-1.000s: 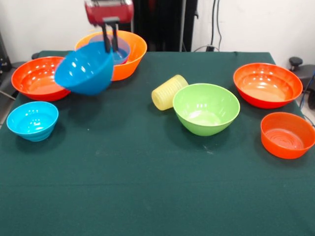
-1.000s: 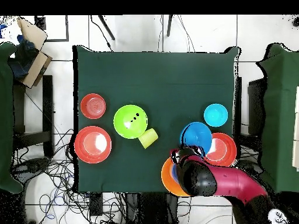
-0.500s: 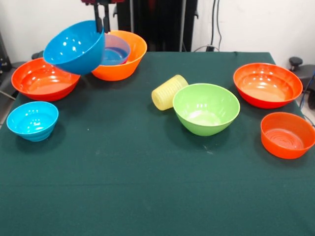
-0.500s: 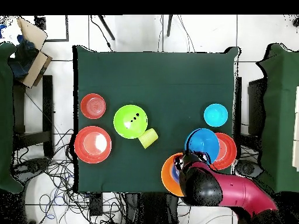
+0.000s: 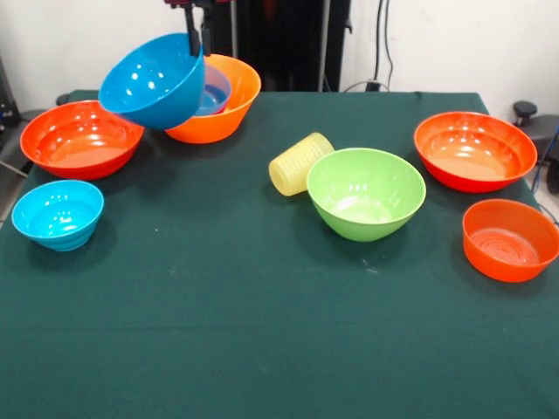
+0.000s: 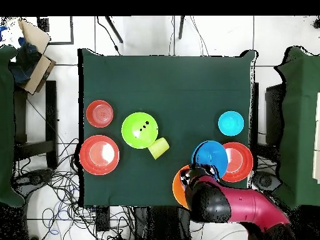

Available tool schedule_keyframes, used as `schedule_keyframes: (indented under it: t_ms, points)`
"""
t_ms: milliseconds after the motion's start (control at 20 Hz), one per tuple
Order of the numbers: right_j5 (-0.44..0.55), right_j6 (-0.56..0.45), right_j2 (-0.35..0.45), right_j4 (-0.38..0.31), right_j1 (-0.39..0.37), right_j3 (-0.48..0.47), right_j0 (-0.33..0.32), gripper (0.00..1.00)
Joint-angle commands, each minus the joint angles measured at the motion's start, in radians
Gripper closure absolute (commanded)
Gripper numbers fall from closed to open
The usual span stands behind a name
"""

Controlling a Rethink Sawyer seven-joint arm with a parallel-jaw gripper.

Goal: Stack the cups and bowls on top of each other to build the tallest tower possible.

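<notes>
Blue bowl (image 5: pixel 153 80) now nearer tower (image 5: pixel 229 109), rim between fingers (image 5: pixel 198 26)

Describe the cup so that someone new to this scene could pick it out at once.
Near the middle of the green table, find the lime green bowl. The cup lies on its side against that bowl's rim. It is the only pale yellow, ridged, narrow piece.

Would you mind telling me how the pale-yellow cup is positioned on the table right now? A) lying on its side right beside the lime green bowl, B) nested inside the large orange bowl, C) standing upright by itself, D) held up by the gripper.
A: the pale-yellow cup lies tipped on its side on the green cloth, right beside the lime green bowl, while the gripper holds the blue bowl instead.
</notes>
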Motion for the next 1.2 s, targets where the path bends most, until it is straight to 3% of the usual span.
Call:
schedule_keyframes:
  t_ms: [50, 250, 750, 950, 1200]
  points:
    - [-0.012, 0.067, 0.056, -0.028, -0.015, 0.098, 0.005, 1.00]
    - [-0.001, 0.042, 0.103, -0.005, -0.072, 0.163, -0.052, 1.00]
    - [0.001, 0.049, 0.039, -0.071, -0.091, 0.214, -0.055, 1.00]
    - [-0.047, 0.073, -0.006, -0.126, -0.064, 0.218, -0.044, 1.00]
    - [-0.148, 0.130, -0.116, -0.232, 0.015, 0.194, 0.008, 1.00]
